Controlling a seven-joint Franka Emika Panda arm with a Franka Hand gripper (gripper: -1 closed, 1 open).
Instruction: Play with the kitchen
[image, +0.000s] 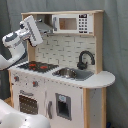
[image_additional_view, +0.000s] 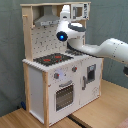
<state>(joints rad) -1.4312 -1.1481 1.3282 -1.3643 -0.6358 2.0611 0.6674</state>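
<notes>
High above the hob and level with the grey hood, the robot's hand hangs at the upper corner of the kitchen, on the first exterior view's left. The arm reaches in from that same side, its white wrist bent so the hand tilts toward the pegboard back. In the second exterior view the hand is largely hidden behind the wrist, which shows a blue light, and whether its fingers are apart or together cannot be told from either exterior view. The kitchen stands on a wooden surface, with the oven door low on its front. The relation that matters is vertical and sideways: everything to play with lies below the hand or further along the worktop. The hob sits almost directly beneath; the sink and the black faucet lie lower and toward the first exterior view's right; the oven door is lowest of all. The worktop's long axis runs left to right in the first exterior view, so reaching the sink or faucet would likely call for a descent and a sideways travel along it, while the hood is nearest.
</notes>
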